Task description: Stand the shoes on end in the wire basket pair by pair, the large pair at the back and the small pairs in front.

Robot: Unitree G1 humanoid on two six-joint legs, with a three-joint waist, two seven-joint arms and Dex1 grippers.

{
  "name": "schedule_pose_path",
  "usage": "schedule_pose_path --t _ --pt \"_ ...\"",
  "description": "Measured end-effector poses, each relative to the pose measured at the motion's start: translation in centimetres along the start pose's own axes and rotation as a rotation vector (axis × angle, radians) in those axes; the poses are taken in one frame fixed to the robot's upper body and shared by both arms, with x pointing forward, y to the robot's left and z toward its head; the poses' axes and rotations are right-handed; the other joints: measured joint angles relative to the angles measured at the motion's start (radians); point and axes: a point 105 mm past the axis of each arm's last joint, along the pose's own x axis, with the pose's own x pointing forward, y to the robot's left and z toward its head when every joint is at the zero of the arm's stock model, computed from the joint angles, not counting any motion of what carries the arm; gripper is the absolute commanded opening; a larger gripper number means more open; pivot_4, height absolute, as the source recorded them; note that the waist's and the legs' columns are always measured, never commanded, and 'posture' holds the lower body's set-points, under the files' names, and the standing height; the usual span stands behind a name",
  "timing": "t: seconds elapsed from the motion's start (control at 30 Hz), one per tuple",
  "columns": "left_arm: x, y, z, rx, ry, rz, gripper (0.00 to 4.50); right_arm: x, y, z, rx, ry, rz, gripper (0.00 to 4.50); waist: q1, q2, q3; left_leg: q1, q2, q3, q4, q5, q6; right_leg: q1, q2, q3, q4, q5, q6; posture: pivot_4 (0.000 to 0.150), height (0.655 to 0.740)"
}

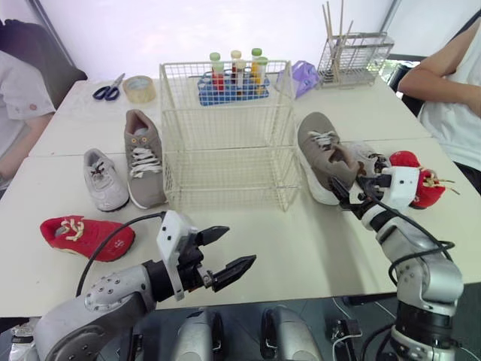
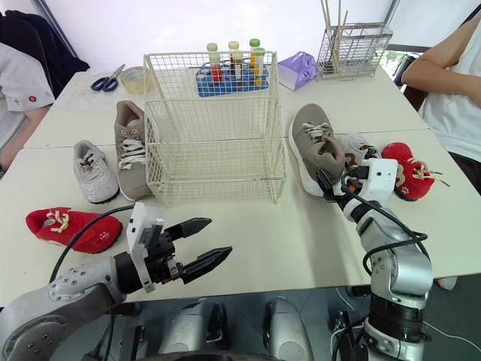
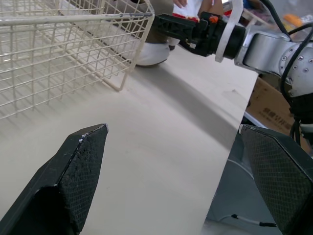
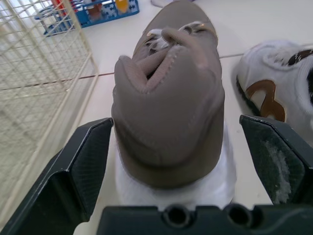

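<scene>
The cream wire basket stands mid-table. One large taupe shoe lies left of it beside a small grey shoe, with a red shoe nearer the front. Right of the basket lies the other taupe shoe, with a small white-grey shoe and a red shoe beyond it. My right gripper is open, one finger on each side of that taupe shoe's heel. My left gripper hangs open over the table's front edge, holding nothing.
Behind the basket stand a blue tube rack, a tape roll, scissors, a purple box and a wire rack with sticks. People sit at the far left and far right.
</scene>
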Motion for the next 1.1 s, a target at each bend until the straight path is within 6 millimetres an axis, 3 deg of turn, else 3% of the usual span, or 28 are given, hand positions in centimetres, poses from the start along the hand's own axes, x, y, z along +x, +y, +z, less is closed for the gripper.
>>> schedule_pose_path --t 0.33,0.43,0.53,0.7,0.83,0.93,1.1 --pt "-0.1 0.2 -0.3 0.004 0.006 0.014 4.50 3.1 0.5 -0.8 0.030 0.004 0.044 4.48 -0.003 0.000 0.000 0.001 0.001 0.000 0.000 0.000 0.000 0.000 0.000 0.000 0.000 0.000 0.000 0.150 0.7400" --pt "0.0 0.3 -0.2 0.011 0.005 0.018 4.50 3.4 0.5 -1.0 -0.011 0.010 0.034 3.73 -0.003 0.000 -0.001 0.001 0.000 0.000 0.000 0.000 0.000 0.001 0.000 0.000 0.000 0.000 0.000 0.150 0.7400" --pt "-0.2 0.5 -0.2 0.016 0.008 0.026 4.50 3.6 0.3 -1.2 -0.064 0.014 0.031 2.59 -0.002 -0.002 -0.002 0.002 0.001 0.000 0.000 0.000 0.000 0.002 0.000 0.000 0.000 0.000 0.000 0.150 0.7400" --pt "-0.6 0.9 0.3 0.027 0.006 0.041 4.50 3.4 0.6 -0.3 -0.113 -0.016 0.033 1.15 -0.002 -0.004 -0.004 0.003 0.001 0.000 0.000 0.000 0.000 0.002 0.000 0.000 0.000 0.000 0.000 0.150 0.7400" --pt "-1.8 1.3 1.6 0.032 0.003 0.025 4.50 3.3 0.5 0.6 -0.135 -0.084 -0.006 1.15 -0.002 -0.004 -0.004 0.002 0.002 -0.001 -0.001 0.000 0.000 0.001 -0.001 0.000 0.000 -0.002 -0.003 0.150 0.7400" --pt "-2.7 1.5 3.1 0.024 -0.005 0.001 4.50 4.1 0.9 4.2 -0.149 -0.202 -0.033 1.15 -0.004 0.003 0.001 -0.005 0.001 0.000 0.000 0.003 -0.005 -0.005 -0.001 0.000 0.001 0.000 0.000 0.150 0.7400" --pt "-3.9 1.6 5.1 -0.004 -0.026 -0.047 4.50 4.0 1.7 14.6 -0.205 -0.521 -0.085 1.15 0.000 0.007 0.005 -0.007 0.000 0.000 -0.002 0.005 -0.007 -0.008 0.000 0.000 0.002 0.000 0.001 0.150 0.7400"
